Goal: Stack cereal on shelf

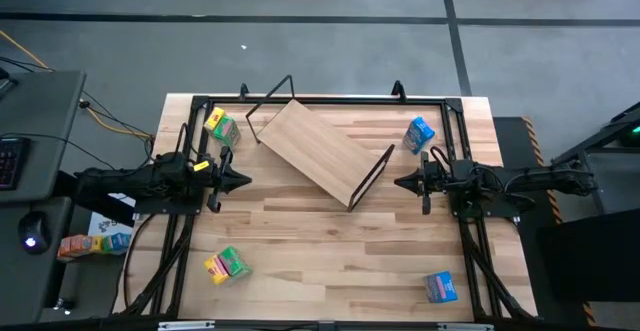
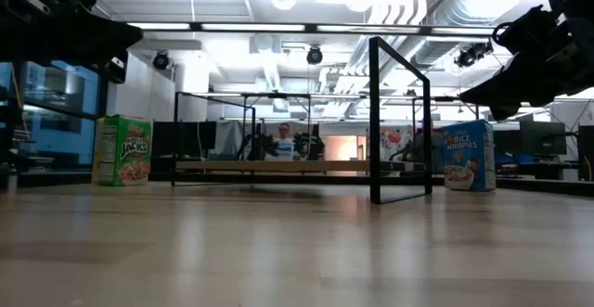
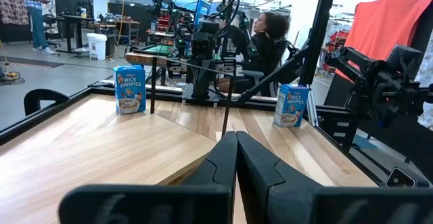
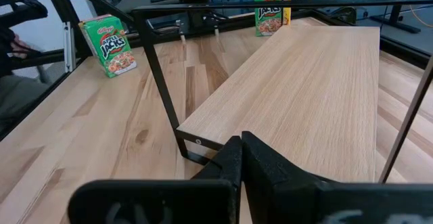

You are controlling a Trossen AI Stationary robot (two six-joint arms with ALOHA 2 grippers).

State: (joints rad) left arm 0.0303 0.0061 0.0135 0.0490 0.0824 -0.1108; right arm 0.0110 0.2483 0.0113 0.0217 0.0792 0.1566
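The shelf [image 1: 318, 151] lies askew mid-table [image 1: 320, 261], with cereal boxes scattered around it: green-yellow ones [image 1: 222, 128] [image 1: 226, 264] beyond its left end, blue ones [image 1: 419, 134] [image 1: 440, 287] beyond its right. Flanking the shelf, the left gripper [image 1: 243, 181] and right gripper [image 1: 400, 183] are pinched closed, holding nothing. The left wrist view shows a seated person [image 3: 269, 45] beyond the table.

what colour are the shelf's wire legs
Black. The shelf has thin black wire legs at its ends, clearest in the right wrist view.
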